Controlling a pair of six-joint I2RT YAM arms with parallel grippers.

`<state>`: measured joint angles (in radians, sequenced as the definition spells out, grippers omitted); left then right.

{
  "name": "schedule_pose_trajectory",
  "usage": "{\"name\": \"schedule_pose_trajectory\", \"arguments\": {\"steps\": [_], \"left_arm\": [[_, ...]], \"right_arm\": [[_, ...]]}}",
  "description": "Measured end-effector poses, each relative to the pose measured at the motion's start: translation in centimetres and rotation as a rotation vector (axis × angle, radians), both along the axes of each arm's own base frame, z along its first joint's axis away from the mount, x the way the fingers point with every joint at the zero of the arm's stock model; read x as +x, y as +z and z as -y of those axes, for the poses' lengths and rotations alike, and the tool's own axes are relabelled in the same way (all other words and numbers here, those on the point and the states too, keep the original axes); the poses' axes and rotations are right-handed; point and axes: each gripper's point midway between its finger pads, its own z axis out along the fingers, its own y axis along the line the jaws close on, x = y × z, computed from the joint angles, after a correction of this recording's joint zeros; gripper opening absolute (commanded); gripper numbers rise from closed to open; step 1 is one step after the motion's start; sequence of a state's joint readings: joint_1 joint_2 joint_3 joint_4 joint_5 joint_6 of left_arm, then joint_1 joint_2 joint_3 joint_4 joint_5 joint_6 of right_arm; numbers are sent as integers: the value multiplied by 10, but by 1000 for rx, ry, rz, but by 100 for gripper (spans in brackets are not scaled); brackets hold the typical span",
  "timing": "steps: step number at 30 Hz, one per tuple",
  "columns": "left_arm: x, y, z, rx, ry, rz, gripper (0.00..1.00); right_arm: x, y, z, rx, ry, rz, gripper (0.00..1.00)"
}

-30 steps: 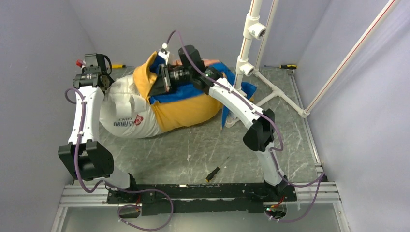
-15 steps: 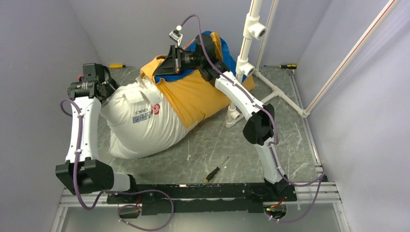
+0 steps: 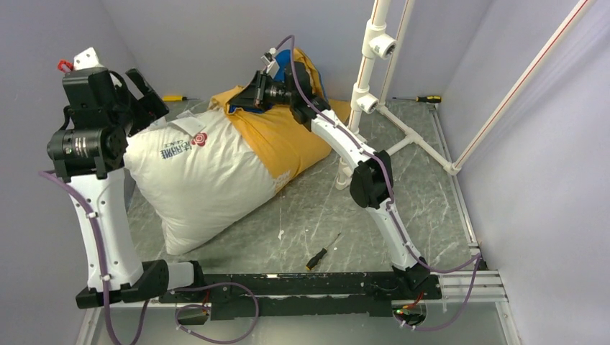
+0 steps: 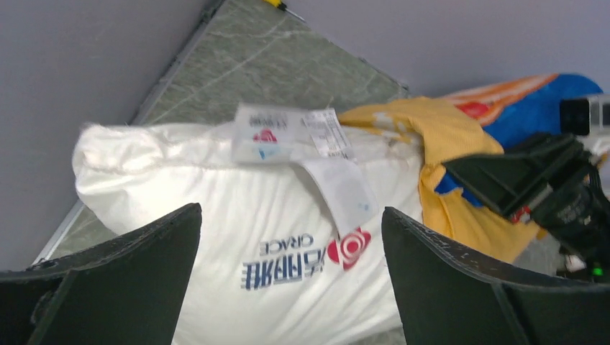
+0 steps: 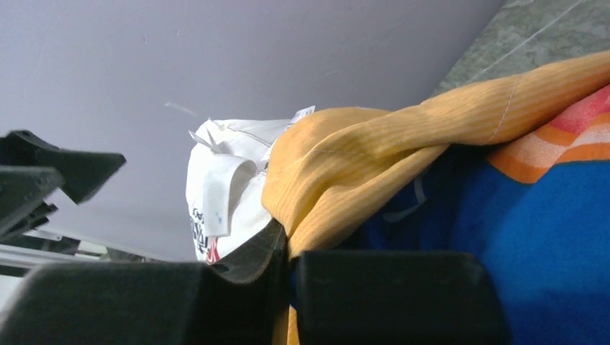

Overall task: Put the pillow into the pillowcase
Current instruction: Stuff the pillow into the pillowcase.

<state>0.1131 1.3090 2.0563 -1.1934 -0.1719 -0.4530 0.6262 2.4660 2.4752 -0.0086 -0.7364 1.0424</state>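
Observation:
The white pillow point(image 3: 194, 176) lies slanted on the table, its red logo and tags toward the back. Its far end sits inside the pillowcase point(image 3: 284, 140), whose orange side faces up and whose blue side shows at the top. My right gripper point(image 3: 249, 93) is shut on the case's orange edge point(image 5: 345, 180), held up near the back wall. In the right wrist view, the right gripper point(image 5: 290, 248) pinches that fabric beside the pillow point(image 5: 216, 180). My left gripper point(image 3: 147, 97) hangs open, raised above the pillow's left corner. In the left wrist view, the left gripper point(image 4: 291, 219) frames the pillow point(image 4: 216, 215), touching nothing.
A white pipe frame point(image 3: 363, 93) stands just right of the pillowcase. A small black screwdriver point(image 3: 320, 253) lies near the front rail. Two more screwdrivers point(image 3: 173, 98) point(image 3: 428, 98) lie along the back edge. Grey walls close in on the left, back and right.
My left gripper opened, let go of the pillow and rose up to the left. The right gripper carried the case edge back and slightly down. More of the pillow now shows outside the case.

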Motion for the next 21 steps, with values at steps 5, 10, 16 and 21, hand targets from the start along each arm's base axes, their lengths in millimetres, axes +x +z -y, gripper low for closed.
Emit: {"name": "schedule_pose_trajectory", "arguments": {"steps": [5,10,16,21], "left_arm": [[-15,-27,17,-51,-72,-67,99],[-39,-106,20,-102,-50,-299,99],[-88,-206,22,-188,59,-486,99],[-93,-241,20,-212,117,-485,100]], "right_arm": [[10,5,6,8,-40,19,42],[20,26,26,-22,-118,104,97],[-20,72,64,-110,-180,323,100],[-49,120,96,-60,-268,532,100]]}}
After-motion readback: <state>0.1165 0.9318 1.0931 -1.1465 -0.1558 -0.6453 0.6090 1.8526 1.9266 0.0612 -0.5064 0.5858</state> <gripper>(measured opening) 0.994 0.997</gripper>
